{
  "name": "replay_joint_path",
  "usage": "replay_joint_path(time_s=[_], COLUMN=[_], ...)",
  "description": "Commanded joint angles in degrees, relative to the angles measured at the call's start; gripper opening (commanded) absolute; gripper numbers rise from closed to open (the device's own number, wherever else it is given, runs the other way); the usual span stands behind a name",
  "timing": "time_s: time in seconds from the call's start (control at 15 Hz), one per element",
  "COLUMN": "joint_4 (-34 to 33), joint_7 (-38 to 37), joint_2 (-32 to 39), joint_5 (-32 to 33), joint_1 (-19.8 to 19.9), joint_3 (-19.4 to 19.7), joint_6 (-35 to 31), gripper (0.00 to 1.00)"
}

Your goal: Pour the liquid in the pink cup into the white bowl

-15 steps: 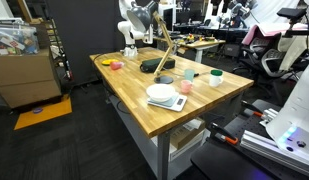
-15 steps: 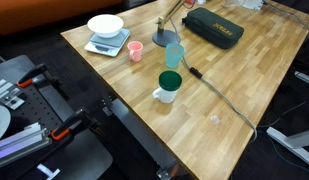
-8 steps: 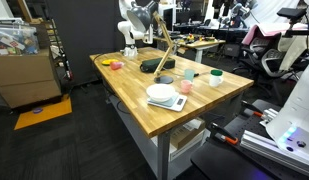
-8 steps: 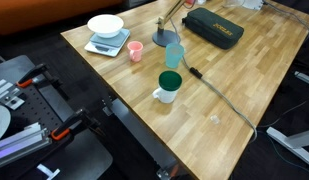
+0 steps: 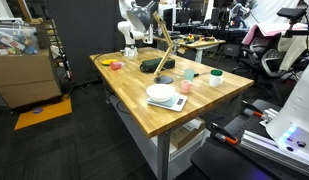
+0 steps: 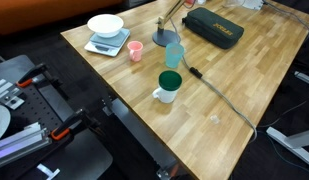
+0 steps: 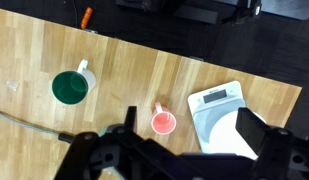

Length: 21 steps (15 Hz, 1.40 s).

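The pink cup [image 6: 135,50] is pale pink. The white bowl [image 6: 105,25] is plain white, on a light grey scale [image 6: 110,46]. A mug [image 6: 168,87] is white outside and dark green inside. The table [image 6: 244,80] shows honey-brown wood strips, and the case [image 6: 214,27] is dark green.

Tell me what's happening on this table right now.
A robot arm's tool hangs open and empty above a wooden table, touching nothing. The pink cup stands upright beside the white bowl, which sits on a scale. The pour has not yet begun.
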<state>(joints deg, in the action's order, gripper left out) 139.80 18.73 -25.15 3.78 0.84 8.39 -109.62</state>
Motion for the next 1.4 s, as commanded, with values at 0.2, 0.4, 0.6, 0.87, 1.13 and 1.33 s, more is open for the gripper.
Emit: replay_joint_path(time_s=[0.2,0.4,0.6,0.87,1.13,1.33], joint_4=[-0.2,-0.1,-0.1,-1.7,-5.2,-8.8], joint_7=[0.5,0.5,0.9,1.2,1.9,3.1], joint_2=[3.0,2.0,2.3,8.1,17.9,25.0], joint_5=[0.2,0.2,0.1,0.5,0.5,-0.6], joint_1=[0.3,0.3,0.1,-0.1,0.0,0.0], joint_3=[-0.7,-0.7,-0.6,-0.8,-1.3,-2.3], joint_6=[-0.8,-0.7,-1.2,-4.7,-8.0,-8.9], gripper=[1.00,1.00,1.00,1.00,1.00,1.00])
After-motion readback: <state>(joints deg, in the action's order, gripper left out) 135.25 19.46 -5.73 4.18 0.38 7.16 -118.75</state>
